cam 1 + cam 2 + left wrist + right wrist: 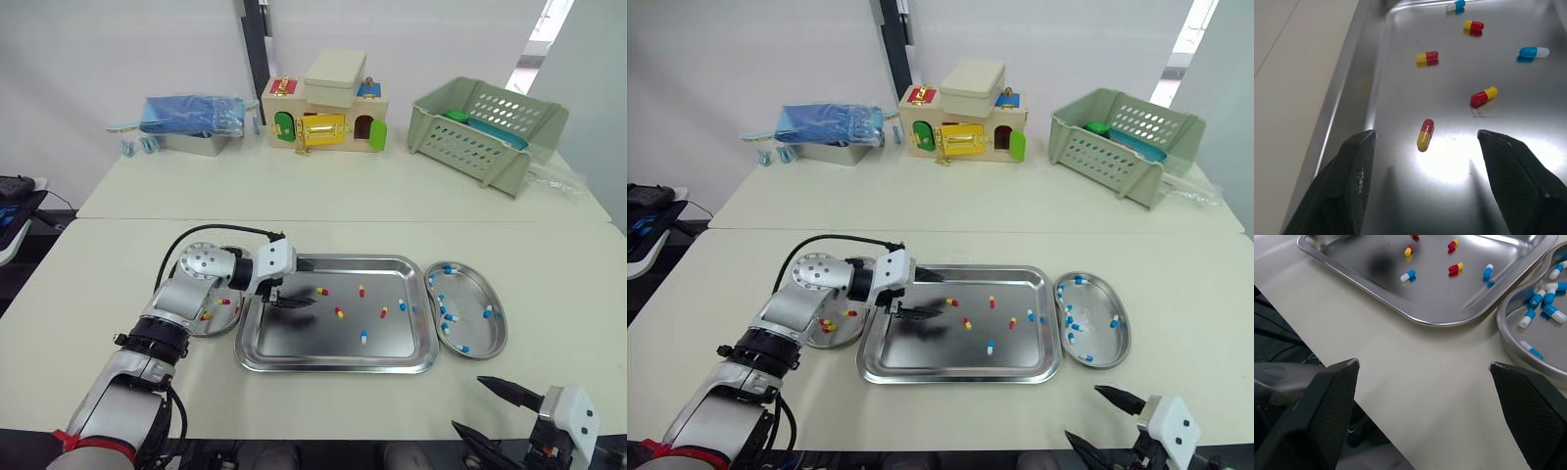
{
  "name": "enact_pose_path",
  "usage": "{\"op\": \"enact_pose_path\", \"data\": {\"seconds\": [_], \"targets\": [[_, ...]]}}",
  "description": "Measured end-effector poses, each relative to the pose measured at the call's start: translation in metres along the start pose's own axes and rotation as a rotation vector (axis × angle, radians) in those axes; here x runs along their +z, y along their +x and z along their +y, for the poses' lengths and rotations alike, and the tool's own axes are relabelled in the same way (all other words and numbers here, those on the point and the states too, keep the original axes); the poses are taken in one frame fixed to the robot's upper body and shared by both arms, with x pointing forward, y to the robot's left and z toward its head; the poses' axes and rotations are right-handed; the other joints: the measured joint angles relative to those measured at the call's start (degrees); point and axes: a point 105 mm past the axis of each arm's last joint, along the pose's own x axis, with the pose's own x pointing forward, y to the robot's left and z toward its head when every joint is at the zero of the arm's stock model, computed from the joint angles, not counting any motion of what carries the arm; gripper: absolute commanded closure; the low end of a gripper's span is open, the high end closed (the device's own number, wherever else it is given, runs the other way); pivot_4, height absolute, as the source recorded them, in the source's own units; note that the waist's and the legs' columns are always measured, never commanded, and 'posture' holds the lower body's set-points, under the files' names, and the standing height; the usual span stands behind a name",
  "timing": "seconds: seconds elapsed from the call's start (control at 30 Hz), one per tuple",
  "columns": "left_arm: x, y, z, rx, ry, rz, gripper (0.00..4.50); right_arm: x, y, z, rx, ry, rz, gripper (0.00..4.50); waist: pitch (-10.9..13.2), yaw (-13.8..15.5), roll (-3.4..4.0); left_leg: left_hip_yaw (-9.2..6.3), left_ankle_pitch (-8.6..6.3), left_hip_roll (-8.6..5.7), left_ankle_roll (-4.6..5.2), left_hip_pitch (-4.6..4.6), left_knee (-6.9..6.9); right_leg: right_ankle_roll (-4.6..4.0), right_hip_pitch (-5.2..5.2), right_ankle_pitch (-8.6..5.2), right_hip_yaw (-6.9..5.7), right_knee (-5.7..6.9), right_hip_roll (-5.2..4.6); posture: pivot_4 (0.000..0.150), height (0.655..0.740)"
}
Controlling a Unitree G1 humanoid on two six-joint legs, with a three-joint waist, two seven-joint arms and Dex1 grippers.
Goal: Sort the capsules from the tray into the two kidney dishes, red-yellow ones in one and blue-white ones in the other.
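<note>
A steel tray point(333, 360) lies mid-table holding several loose capsules, both red-yellow and blue-white. My left gripper point(306, 284) hovers open over the tray's left part. A red-yellow capsule point(1425, 133) lies on the tray floor just ahead of its two fingers, between them and untouched. The left kidney dish point(223, 323) holds red-yellow capsules and is partly hidden by my left arm. The right kidney dish point(485, 338) holds several blue-white capsules. My right gripper point(495, 411) hangs open and empty over the table's front edge, near the tray's front right corner point(1415, 316).
At the back of the table stand a toy house point(328, 116), a green plastic basket point(487, 130) and a metal box with a blue bag point(191, 122). A black device point(15, 196) sits off the table's left side.
</note>
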Motion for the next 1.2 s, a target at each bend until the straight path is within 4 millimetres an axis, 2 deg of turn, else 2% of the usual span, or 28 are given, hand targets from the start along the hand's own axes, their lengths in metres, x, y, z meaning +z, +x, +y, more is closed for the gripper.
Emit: {"op": "enact_pose_path", "data": {"seconds": [0.1, 0.33, 0.97, 1.07, 1.2], "targets": [[-0.007, 0.006, -0.002, -0.032, -0.021, 0.028, 2.78, 0.005, 0.005, -0.004, -0.023, -0.015, -0.024, 0.0, 0.0, 0.1, 0.0, -0.03, 0.0, -0.01, 0.0, -0.02, 0.05, 0.0, 0.01, 0.0, -0.03, 0.01, 0.0, 0.15, 0.74], [-0.008, 0.015, -0.003, -0.055, -0.005, 0.029, 2.78, 0.015, 0.013, -0.005, -0.036, -0.038, -0.025, 0.0, 0.0, 0.1, -0.01, -0.05, 0.0, -0.01, 0.0, -0.03, 0.09, 0.0, 0.01, 0.0, -0.05, 0.02, 0.0, 0.15, 0.74], [-0.005, 0.028, 0.007, -0.051, -0.049, 0.02, 2.78, 0.014, 0.016, -0.004, -0.036, -0.031, -0.022, 0.0, 0.0, 0.2, -0.01, -0.11, -0.01, -0.03, 0.02, -0.06, 0.26, 0.01, 0.09, 0.0, -0.1, 0.04, 0.0, 0.15, 0.74], [-0.005, 0.028, 0.007, -0.06, -0.06, 0.023, 3.35, 0.014, 0.017, -0.002, -0.03, -0.027, -0.028, 0.0, 0.0, 0.2, 0.0, -0.11, -0.01, -0.03, 0.02, -0.06, 0.27, 0.01, 0.1, 0.0, -0.1, 0.04, 0.0, 0.15, 0.74], [-0.006, 0.028, 0.006, -0.062, -0.062, 0.026, 4.48, 0.015, 0.017, -0.002, -0.035, -0.033, -0.035, 0.0, 0.0, 0.2, 0.0, -0.11, -0.01, -0.03, 0.02, -0.06, 0.29, 0.01, 0.1, 0.01, -0.1, 0.05, 0.0, 0.15, 0.74]]}}
